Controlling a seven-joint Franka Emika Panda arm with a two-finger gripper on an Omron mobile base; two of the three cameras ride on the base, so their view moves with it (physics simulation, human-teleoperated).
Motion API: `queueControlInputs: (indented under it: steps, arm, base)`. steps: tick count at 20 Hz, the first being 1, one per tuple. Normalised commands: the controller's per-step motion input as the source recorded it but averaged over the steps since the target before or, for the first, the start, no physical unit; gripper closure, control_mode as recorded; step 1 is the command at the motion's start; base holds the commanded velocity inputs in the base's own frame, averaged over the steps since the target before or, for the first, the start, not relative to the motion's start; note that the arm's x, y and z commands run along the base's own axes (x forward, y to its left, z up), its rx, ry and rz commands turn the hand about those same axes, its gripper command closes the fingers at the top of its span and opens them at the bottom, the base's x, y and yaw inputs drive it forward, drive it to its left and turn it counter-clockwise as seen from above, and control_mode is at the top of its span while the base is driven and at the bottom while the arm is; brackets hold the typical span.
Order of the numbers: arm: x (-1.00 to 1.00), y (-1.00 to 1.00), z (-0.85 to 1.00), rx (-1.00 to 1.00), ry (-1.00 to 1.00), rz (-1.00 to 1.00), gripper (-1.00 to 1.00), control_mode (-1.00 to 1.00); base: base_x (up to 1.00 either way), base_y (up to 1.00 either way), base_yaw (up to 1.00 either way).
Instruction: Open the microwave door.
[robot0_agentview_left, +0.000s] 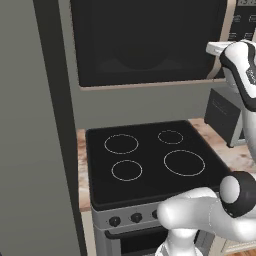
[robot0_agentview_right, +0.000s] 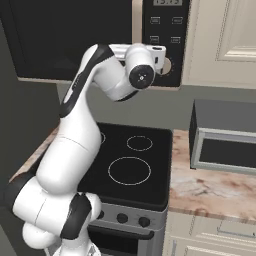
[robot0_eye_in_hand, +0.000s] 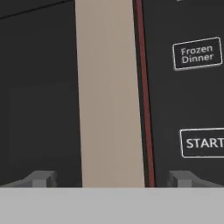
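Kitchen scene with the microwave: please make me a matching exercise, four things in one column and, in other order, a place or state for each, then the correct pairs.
Things:
1. microwave door
2. toaster oven
3. end effector
4. START button

Places or states:
A. on the counter, right of the stovetop
B. open, one finger on each side of the beige door handle
C. shut, above the stovetop
D. on the control panel, below Frozen Dinner

Pairs: 1-C, 2-A, 3-B, 4-D
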Motion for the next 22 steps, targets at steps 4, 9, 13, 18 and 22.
queueControlInputs:
  steps: [4,9,13,18,22]
  arm:
    - [0.46,0.00,0.00,0.00,0.04,0.00,-1.00,-1.00]
    - [0.41,0.00,0.00,0.00,0.02,0.00,-1.00,-1.00]
    - [0.23,0.00,0.00,0.00,0.02,0.00,1.00,-1.00]
    - [0.00,0.00,0.00,0.00,0.00,0.00,1.00,-1.00]
    - [-0.04,0.00,0.00,0.00,0.00,0.00,1.00,-1.00]
  base:
    - [0.00,0.00,0.00]
    - [0.00,0.00,0.00]
    - [0.00,0.00,0.00]
    - [0.00,0.00,0.00]
    - [0.00,0.00,0.00]
